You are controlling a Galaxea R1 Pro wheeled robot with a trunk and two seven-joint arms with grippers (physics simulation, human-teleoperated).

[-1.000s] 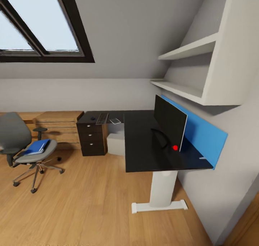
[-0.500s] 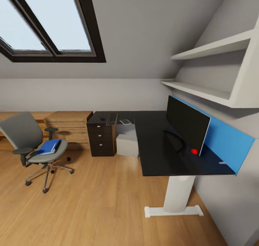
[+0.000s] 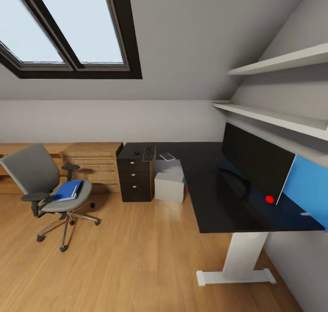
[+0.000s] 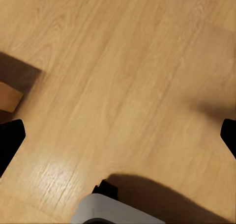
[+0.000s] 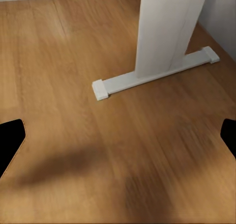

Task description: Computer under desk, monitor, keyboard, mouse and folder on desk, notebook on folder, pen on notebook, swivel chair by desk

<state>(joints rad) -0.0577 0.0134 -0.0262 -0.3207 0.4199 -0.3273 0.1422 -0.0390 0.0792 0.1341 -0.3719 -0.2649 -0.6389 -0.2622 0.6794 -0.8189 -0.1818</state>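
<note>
Black fingertips of the left claw (image 4: 118,133) sit at both side edges of its wrist frame, spread wide over bare wooden floor (image 4: 123,76); the right claw (image 5: 118,135) is likewise wide apart, holding nothing, above the counter's white leg (image 5: 167,32). At head-view left, the blue folder (image 3: 67,190) lies on the swivel chair (image 3: 50,184). The monitor (image 3: 256,163) stands on the counter (image 3: 218,198), right; keyboard (image 3: 149,153) and probably the mouse (image 3: 136,153) sit at centre, computer (image 3: 169,186) beneath.
</note>
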